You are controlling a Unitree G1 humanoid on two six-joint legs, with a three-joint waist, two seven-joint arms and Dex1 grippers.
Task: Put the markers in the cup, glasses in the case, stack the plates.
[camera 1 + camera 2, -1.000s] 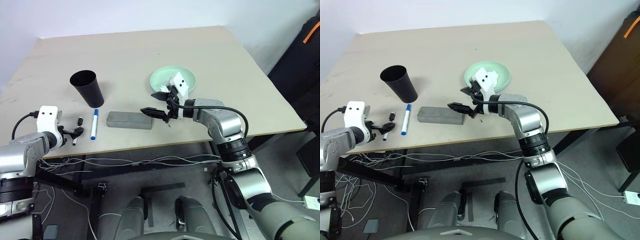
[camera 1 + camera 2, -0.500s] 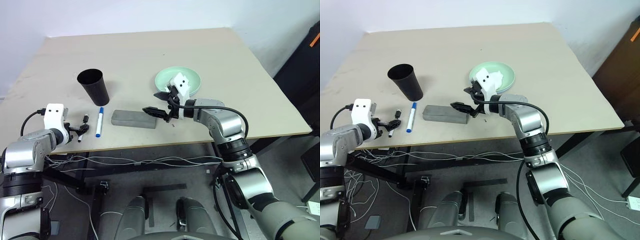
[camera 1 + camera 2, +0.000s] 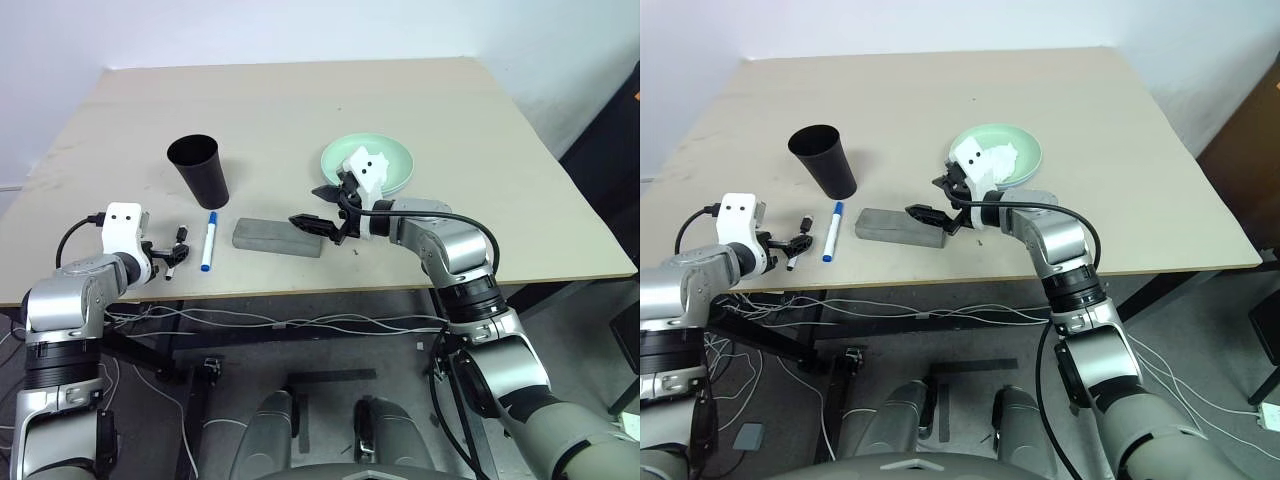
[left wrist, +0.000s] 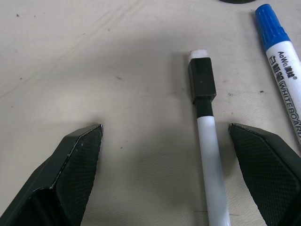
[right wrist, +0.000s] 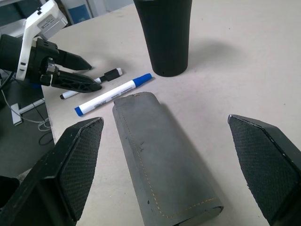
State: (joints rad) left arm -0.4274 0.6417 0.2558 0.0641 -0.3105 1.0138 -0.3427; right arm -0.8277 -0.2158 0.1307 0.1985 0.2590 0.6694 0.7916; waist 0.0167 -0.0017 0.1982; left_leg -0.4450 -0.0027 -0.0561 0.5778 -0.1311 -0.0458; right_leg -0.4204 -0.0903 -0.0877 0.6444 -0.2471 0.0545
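The left gripper [image 3: 172, 249] hovered low at the table's near left edge, its fingers spread wide and holding nothing. A black-capped marker [image 4: 206, 132] lay on the tabletop between those fingers, nearer one finger than the other and touching neither. Just to its right lay the blue-capped marker [image 3: 209, 240], roughly parallel to it and apart from it. Behind both stood the black cup [image 3: 199, 171], upright and with its mouth open. Right of the markers the grey case [image 3: 277, 238] lay shut, flat and lengthwise along the near edge. The right gripper [image 3: 318, 206] was poised over the right end of the case, fingers spread on either side of it and gripping nothing; they did not touch the case. Behind that gripper sat the mint green plate [image 3: 392, 157], partly hidden by the wrist. The table [image 3: 300, 100] was a pale beige board, with a white wall beyond it.
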